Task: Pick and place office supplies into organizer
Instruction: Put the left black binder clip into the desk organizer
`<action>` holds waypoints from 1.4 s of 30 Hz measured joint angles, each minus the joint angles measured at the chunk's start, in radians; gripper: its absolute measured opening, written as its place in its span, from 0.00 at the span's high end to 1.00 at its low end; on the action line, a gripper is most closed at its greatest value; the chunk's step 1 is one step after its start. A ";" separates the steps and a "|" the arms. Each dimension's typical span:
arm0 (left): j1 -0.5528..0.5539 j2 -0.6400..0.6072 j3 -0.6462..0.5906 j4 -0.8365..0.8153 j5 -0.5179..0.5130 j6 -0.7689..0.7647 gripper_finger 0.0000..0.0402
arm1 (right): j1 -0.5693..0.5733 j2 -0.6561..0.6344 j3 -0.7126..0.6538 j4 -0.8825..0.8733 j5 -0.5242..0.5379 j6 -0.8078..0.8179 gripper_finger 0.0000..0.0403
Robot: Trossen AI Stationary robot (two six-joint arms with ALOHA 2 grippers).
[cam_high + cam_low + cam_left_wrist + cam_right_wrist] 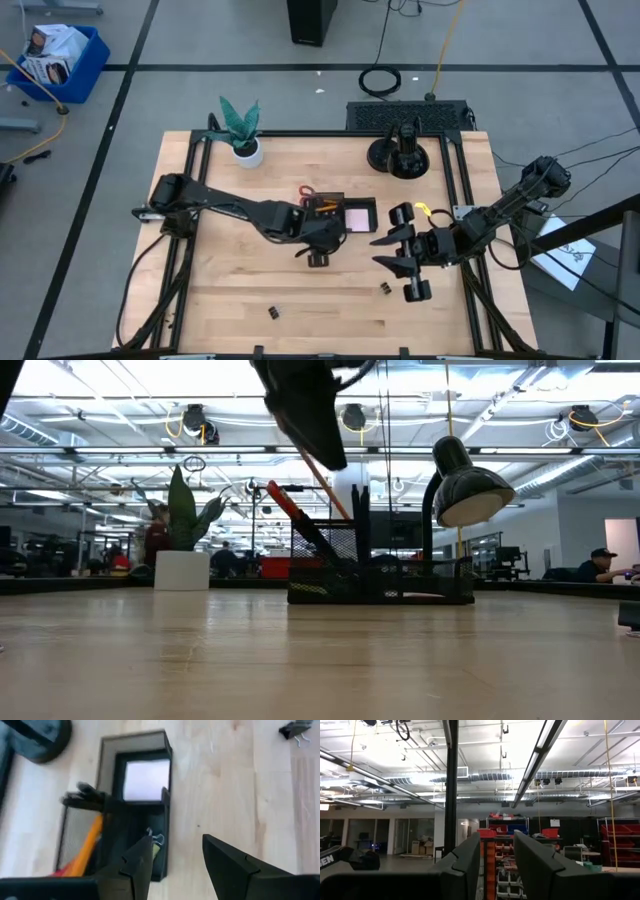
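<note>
Nearest the front edge of the bench (230, 290), two tiny black binder clips (273, 313) are lying loose, one toward the left and another (384, 289) toward the right, well apart from each other. Just beyond them the left gripper (175, 857) is hanging over the near end of the organizer (340, 214), its jaws standing apart with nothing between them. Right below those jaws, a binder clip (158, 839) is sitting in the end compartment beside a small yellow-green piece (155, 850). The right gripper (405, 262) is waiting off to the right of the organizer, tilted up toward the room; its jaws are standing part-way apart and holding nothing. In the organizer, orange pencils (87, 847) are leaning in the mesh cup, the pink sticky-note pad (359, 216) is lying flat in its square compartment, and red-handled scissors (307, 191) are poking out at the far side. Farther back, a potted plant (241, 131) and a black desk lamp (455, 495) are standing near the bench's far edge.
</note>
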 joint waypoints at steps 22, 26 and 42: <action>0.029 -0.012 0.001 -0.016 0.016 0.027 0.56 | 0.003 0.000 0.000 0.016 -0.003 0.002 0.73; 0.051 -0.012 0.001 -0.024 0.117 0.017 0.56 | 0.003 0.000 0.000 0.016 -0.004 0.002 0.73; 0.093 -0.054 0.000 -0.093 0.212 -0.017 0.56 | 0.002 0.000 0.001 0.016 -0.003 -0.006 0.73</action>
